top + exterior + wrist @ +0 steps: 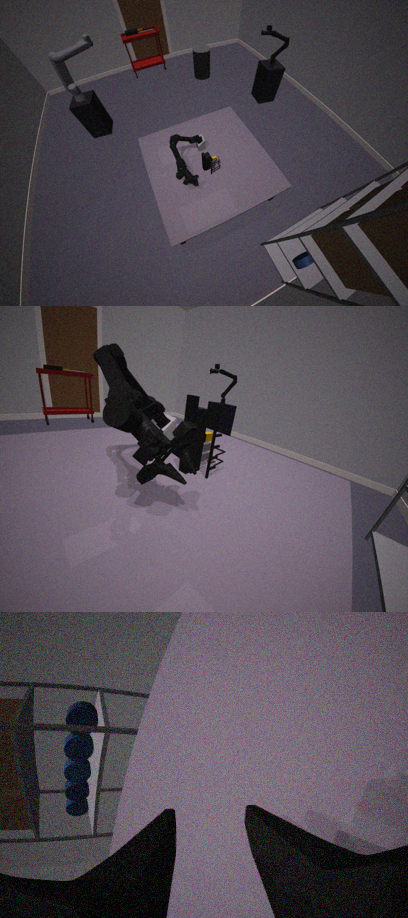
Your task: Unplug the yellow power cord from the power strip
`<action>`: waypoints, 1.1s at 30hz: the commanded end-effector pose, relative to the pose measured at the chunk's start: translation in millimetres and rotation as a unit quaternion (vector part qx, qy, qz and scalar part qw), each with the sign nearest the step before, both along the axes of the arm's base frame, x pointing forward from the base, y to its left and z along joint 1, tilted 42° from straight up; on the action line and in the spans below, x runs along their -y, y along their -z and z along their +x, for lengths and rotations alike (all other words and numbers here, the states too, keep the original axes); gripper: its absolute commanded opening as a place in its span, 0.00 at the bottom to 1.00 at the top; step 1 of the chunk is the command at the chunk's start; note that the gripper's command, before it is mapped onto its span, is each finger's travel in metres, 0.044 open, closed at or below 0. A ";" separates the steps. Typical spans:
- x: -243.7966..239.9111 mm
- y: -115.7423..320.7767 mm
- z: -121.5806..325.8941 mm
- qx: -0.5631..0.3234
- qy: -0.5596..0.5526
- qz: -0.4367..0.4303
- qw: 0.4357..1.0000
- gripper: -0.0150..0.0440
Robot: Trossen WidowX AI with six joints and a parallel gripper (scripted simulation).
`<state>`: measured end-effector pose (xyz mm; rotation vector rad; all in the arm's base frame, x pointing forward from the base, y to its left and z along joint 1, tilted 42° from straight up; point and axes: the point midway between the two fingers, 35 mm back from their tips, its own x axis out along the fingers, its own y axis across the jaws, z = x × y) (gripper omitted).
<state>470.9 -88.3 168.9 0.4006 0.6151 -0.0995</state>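
A small yellow block-like thing (214, 157) (208, 436) shows behind the black upright (206, 161) (192, 408). I cannot tell whether it is part of the yellow cord or its plug. I cannot make out a power strip in any view. My gripper (198, 181) (190, 478) (210, 816) is partly open, with nothing between the fingers. It hangs low over the pale mat (210, 210) (247, 536) (280, 712), on the near side of the upright and apart from the yellow thing.
A black wire rack (215, 165) (210, 454) stands beside the upright. My arm's base is at a grey box (201, 145). A shelf unit (316, 227) stands off the mat; in the wrist view, blue cylinders (78, 747) show on it. A red cart (148, 62) (67, 410) is at the back.
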 end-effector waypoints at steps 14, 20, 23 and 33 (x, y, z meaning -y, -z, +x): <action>-215.7 82.2 -22.9 -0.119 -0.327 -0.217 0.912 0.53; -272.3 107.8 -57.8 -0.148 -0.433 -0.296 0.839 0.53; -282.3 128.2 -83.6 -0.186 -0.480 -0.345 0.785 0.53; -274.7 181.8 -174.1 -0.333 -0.607 -0.502 0.519 0.53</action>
